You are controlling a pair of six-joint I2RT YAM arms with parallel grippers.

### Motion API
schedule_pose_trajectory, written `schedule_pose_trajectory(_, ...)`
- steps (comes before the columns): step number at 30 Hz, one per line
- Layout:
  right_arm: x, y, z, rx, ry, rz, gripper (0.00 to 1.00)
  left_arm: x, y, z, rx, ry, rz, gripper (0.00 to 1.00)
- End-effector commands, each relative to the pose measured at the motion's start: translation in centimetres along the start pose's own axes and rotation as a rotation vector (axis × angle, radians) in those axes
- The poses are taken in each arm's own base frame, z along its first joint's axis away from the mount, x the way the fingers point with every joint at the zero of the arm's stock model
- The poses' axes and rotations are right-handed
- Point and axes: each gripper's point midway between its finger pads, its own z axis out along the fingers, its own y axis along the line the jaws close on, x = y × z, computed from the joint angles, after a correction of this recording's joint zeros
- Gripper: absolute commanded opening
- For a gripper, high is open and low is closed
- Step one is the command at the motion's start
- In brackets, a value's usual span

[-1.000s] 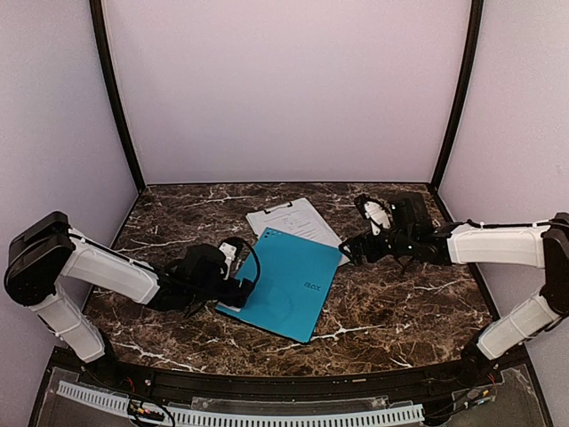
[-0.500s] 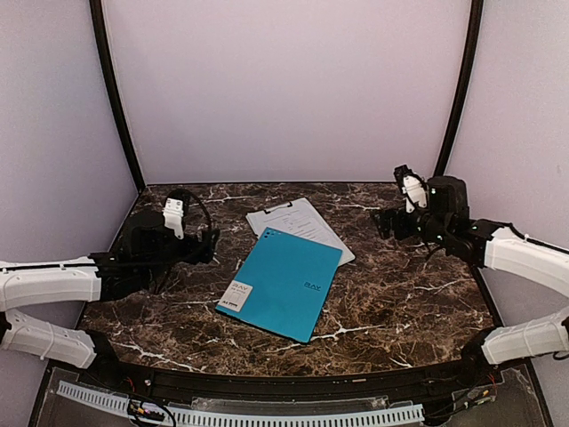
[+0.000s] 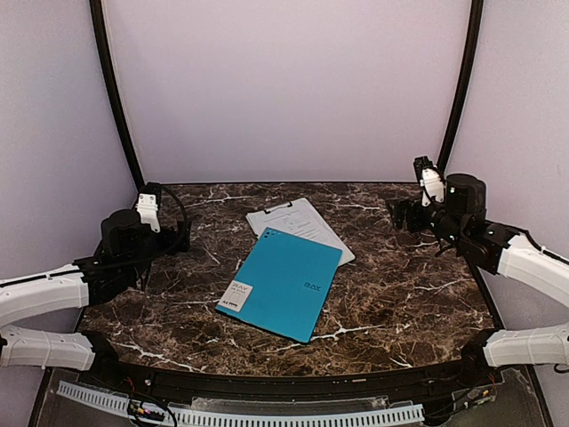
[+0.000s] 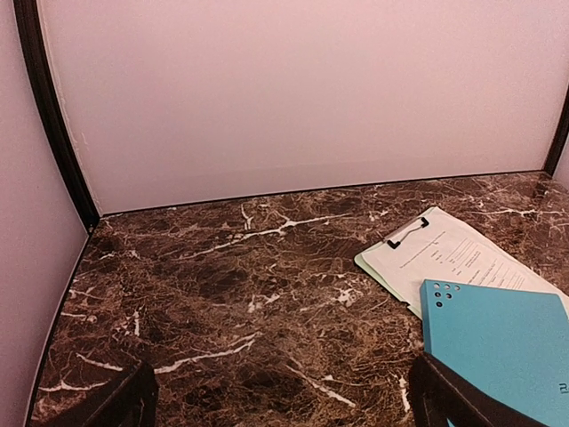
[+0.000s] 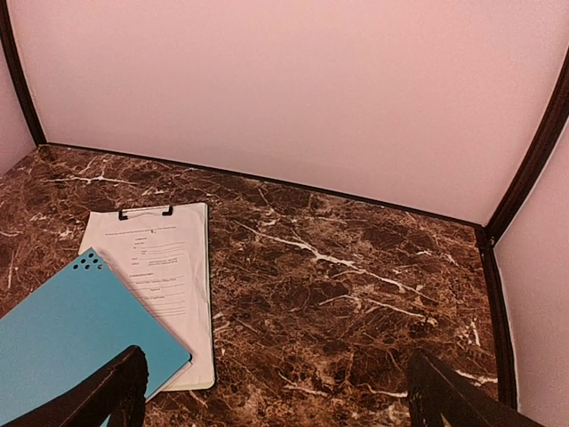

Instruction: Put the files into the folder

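Left gripper (image 3: pixel 180 237): released. In the left wrist view both fingers (image 4: pixel 120 405) stand wide apart with only bare table (image 3: pixel 400 294) between them.
Left gripper position: above the left side of the table, well apart from the folder (image 3: pixel 284 283).
Right gripper (image 3: pixel 398 216): released. The jaws are spread wide and hold nothing.
Right gripper position: above the far right of the table, well apart from the folder.
Folder: teal, closed, flat on the middle of the table, turned at an angle.
Folder label (image 3: pixel 237 295): white, at the near left corner.
Folder contact: the far edge overlaps the near part of the clipboard (image 3: pixel 302 218).
Clipboard: pale green, far of the folder, with a printed sheet (image 5: pixel 164 258) under its black clip (image 4: pixel 408 233).
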Motion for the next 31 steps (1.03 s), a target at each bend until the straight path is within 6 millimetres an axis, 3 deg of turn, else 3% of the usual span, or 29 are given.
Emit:
schedule_pose_trajectory(1, -0.5, 0.0, -0.2, -0.006, -0.044, -0.002, 0.99, 0.1, 0.5, 0.3, -0.030, -0.016, 0.033, 0.99)
schedule_pose_trajectory(11, -0.2, 0.0, 0.2, -0.004, -0.050, -0.020, 0.99, -0.1, 1.0, -0.6, -0.029, -0.047, 0.050, 0.99)
schedule_pose_trajectory(31, 0.8, 0.5, 1.3, -0.023, -0.017, -0.035, 0.98, 0.3, 1.1, -0.5, -0.036, -0.038, 0.062, 0.99)
